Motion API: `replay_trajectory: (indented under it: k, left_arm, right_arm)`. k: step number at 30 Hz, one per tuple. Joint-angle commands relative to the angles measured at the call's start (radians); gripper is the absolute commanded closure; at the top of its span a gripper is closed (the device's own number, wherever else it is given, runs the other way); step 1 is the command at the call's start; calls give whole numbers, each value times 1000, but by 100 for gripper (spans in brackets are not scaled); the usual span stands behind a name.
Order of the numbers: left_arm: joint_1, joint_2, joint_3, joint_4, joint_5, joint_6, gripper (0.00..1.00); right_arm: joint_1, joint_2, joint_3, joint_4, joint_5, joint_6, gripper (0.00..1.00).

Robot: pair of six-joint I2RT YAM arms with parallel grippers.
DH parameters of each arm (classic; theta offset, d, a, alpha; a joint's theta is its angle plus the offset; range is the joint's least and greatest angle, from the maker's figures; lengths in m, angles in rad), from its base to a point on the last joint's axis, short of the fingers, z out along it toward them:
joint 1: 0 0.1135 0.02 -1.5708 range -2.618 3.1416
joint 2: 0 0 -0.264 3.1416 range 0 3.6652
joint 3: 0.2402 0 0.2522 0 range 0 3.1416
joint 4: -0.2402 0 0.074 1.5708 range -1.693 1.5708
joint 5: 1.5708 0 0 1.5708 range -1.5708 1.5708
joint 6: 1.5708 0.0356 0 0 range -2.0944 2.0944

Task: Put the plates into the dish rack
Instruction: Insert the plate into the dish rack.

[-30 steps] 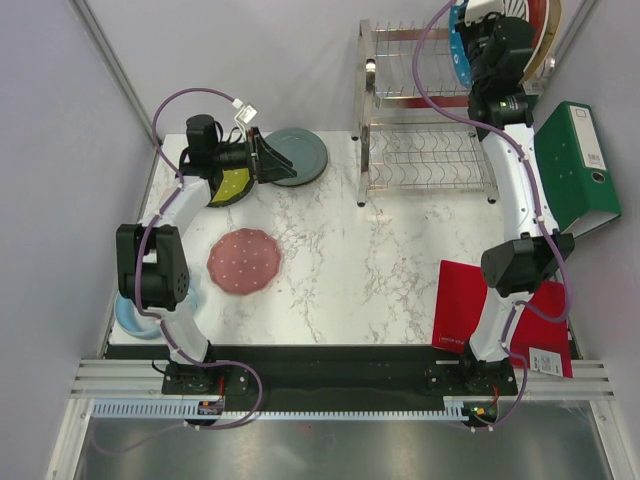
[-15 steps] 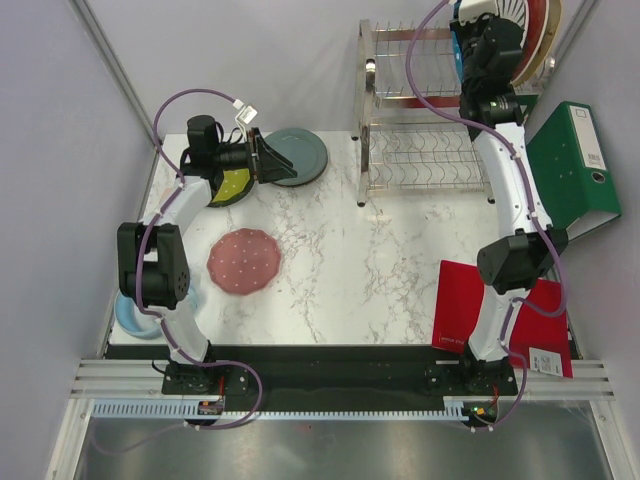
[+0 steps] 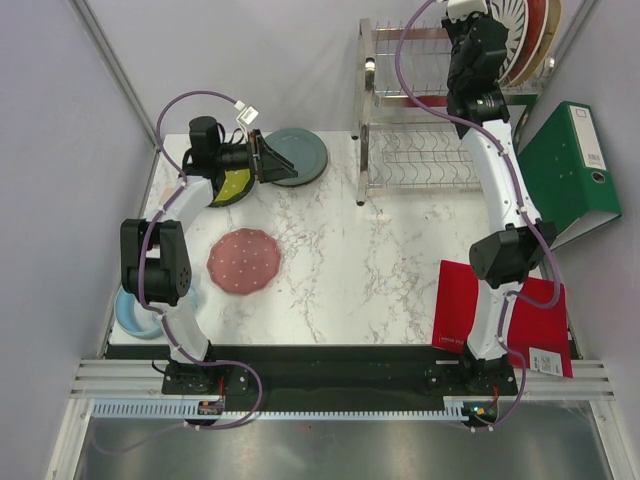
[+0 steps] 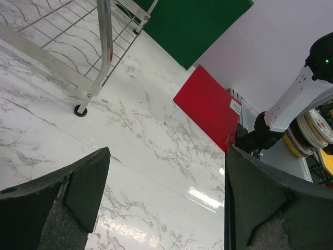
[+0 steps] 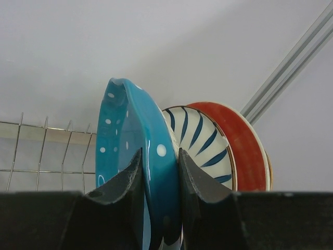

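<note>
The right claw [image 5: 158,156] grips a teal dotted plate [image 5: 122,135] up at the dish rack [image 3: 425,160].
The teal dotted plate stands on its edge just to the left of a striped plate [image 5: 200,140] and a red plate [image 5: 244,140] (both upright too). The left claw [image 4: 166,151] is wide open and holds nothing. A pink plate [image 3: 244,261], a lime plate [image 3: 232,186] and a grey-blue plate [image 3: 300,155] lie flat on the left of the table [image 3: 350,250].
</note>
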Motion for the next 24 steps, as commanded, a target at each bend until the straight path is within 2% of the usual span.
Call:
replay_trajectory:
  k: [1,3,4,6,15,24]
  left_arm:
    - [-5,14,43,47,31,-34,0]
    - [-5,18,45,53,33,-41,0]
    - [-5,21,45,56,33,-44,0]
    - [-5,22,45,59,31,-46,0]
    - [-6,20,40,69,33,-54,0]
    - [-13,17,34,93,24,-60,0]
  right_arm:
    - [-21,66,15,38,65,-38,100]
    - [-21,69,3,44,46,-47,92]
    - [-22,69,0,65,48,-47,78]
    - [-22,69,-5,73,31,-51,66]
    - [-25,1,-57,222,20,-87,54]
    - [-22,-60,-35,283,20,-64,50]
